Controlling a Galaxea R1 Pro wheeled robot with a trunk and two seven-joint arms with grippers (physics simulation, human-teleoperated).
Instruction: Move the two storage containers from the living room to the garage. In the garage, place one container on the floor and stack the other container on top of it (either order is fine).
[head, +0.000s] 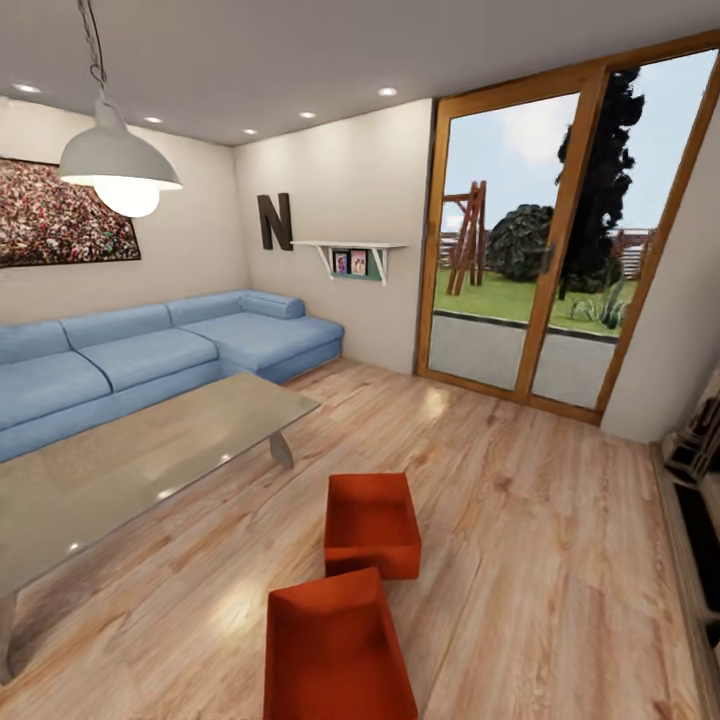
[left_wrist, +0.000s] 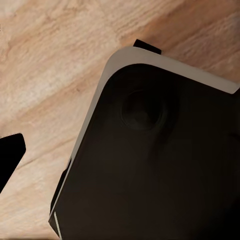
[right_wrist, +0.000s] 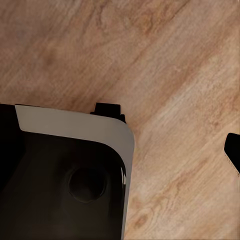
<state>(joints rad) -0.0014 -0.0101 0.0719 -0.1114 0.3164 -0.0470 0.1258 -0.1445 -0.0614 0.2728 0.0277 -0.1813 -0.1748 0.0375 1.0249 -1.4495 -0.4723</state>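
bins (head: 371, 523) (head: 335, 650) sit on the wood floor (head: 560, 560), look stiff and light, best gripped by opposite rims; hands' state: cannot tell.

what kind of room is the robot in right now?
A living room, most likely: a blue sectional sofa, a glass coffee table and wood-framed glass doors onto a garden. Two red-orange bins sit on the wood-plank floor.

Blue sofa (head: 150, 350), glass coffee table (head: 130, 460), wood floor (head: 540, 540), glass doors (head: 560, 230), pendant lamp (head: 118, 165)
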